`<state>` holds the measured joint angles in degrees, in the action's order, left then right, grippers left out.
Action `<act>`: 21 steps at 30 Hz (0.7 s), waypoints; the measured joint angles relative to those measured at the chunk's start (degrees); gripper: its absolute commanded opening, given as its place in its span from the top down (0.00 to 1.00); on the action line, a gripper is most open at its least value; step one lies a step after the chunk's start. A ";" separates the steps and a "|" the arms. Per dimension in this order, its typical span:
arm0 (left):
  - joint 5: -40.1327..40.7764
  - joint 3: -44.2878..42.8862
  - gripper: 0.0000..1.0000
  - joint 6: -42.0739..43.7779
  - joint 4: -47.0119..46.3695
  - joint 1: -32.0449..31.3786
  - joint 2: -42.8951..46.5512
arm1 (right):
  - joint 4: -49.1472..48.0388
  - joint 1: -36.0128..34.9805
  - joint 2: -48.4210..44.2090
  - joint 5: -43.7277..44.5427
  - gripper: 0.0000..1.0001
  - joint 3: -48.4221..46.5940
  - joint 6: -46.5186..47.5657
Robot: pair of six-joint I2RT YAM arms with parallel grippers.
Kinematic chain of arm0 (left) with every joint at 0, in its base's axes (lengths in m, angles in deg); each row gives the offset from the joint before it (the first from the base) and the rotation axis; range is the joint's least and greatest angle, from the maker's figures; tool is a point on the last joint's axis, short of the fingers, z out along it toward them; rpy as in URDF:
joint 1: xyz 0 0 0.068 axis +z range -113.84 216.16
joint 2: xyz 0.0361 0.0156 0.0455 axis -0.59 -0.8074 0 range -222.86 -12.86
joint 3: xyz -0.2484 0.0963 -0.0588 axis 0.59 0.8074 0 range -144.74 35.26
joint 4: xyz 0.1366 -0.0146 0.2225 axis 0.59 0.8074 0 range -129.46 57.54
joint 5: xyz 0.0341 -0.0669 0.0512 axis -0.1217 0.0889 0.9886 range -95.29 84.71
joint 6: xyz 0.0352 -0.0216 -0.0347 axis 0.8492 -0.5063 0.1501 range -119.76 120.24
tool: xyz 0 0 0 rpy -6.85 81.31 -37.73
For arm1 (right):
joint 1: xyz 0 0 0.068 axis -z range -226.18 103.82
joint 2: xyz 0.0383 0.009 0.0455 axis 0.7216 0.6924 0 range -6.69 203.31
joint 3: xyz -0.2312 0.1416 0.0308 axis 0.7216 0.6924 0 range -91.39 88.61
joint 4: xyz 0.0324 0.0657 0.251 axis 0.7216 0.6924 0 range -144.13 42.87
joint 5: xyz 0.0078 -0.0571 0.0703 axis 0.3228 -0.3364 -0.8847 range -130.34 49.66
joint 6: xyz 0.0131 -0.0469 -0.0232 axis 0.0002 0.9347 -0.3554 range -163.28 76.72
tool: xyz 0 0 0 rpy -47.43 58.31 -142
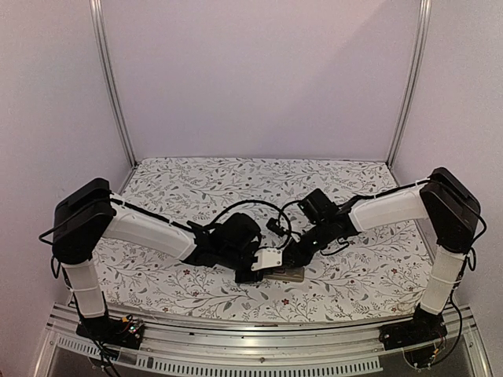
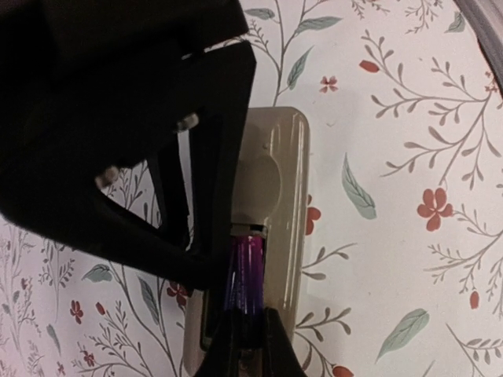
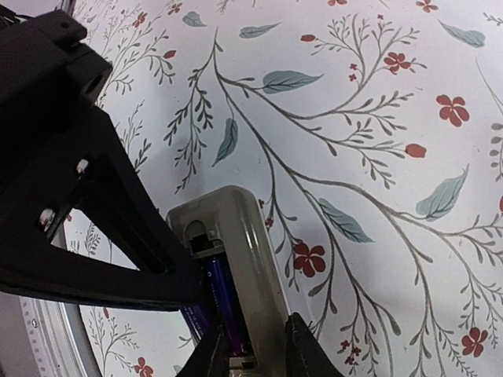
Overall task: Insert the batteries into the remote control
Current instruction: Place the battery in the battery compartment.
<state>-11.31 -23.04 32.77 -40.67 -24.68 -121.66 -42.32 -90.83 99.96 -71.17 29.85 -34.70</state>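
Left end effector (image 2: 250,345) is clenched on one end of a purple battery (image 2: 247,271), its tips pinching it from both sides. The battery lies lengthwise in the open bay (image 3: 203,236) of the remote (image 2: 283,173). The remote rests back-up on the floral surface (image 2: 393,118), where the two arms meet. Right end effector (image 3: 255,345) comes in from the opposite side, further along the battery. Its jaws are partly apart, with the battery and one bay wall between them. Whether it presses on either I cannot tell.

The main risk, as I judge it, is crowding. Both sets of fingers work in the same narrow bay, so a small sideways move by either arm could knock the other or lever the battery up.

Whether the battery is fully down against its contacts cannot be seen. If it is not, letting go could let a sprung contact push it back out. Pushing harder could instead skid the light remote across the surface, unless the right arm truly pins it.

The pinching tips also fill the space beside the battery, so pulling them out at a slant may drag it along.

Polarity is unreadable from these views. The second battery lies beside the first in the bay, partly hidden behind the fingers.
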 measured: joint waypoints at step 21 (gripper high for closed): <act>0.31 -0.92 1.00 -2.38 2.38 -0.17 -0.37 | 2.67 -3.32 -12.44 10.84 0.94 3.13 -35.47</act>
<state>-11.01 -23.96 30.39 -38.29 -24.85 -122.03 -39.65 -94.15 87.52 -60.32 32.98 -70.18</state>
